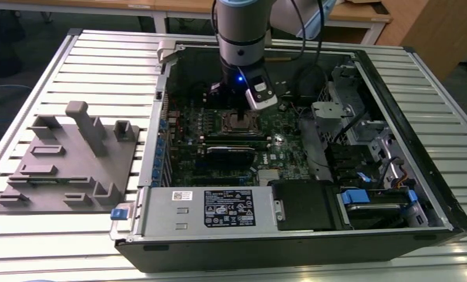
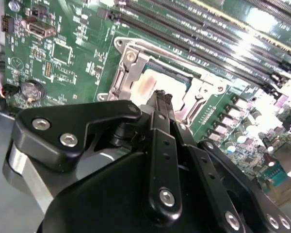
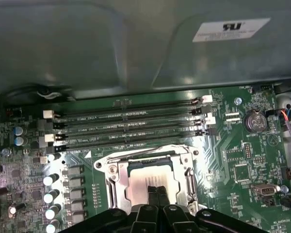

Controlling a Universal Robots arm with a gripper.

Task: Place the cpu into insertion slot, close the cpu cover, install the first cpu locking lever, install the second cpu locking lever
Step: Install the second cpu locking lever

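The cpu (image 3: 138, 187), a pale square chip, lies in the insertion slot (image 1: 239, 121) on the green motherboard. The silver cpu cover (image 3: 113, 182) appears to lie flat as a frame around the chip; it shows again as a metal cpu cover (image 2: 123, 77) in the second wrist view. My gripper (image 3: 156, 190) is shut, its two black fingertips pressed together with nothing between them. In the second wrist view my gripper (image 2: 161, 95) points down at the cpu (image 2: 177, 83), at or just above its top. From the exterior view my gripper (image 1: 239, 111) hangs right over the socket.
Several long memory slots (image 3: 128, 128) run beside the socket, and a coin battery (image 3: 256, 121) sits further off. In the open case, a black expansion card (image 1: 231, 151) and the power supply (image 1: 210, 208) lie nearer the camera. A grey fixture (image 1: 69, 158) stands on the table at the exterior view's left.
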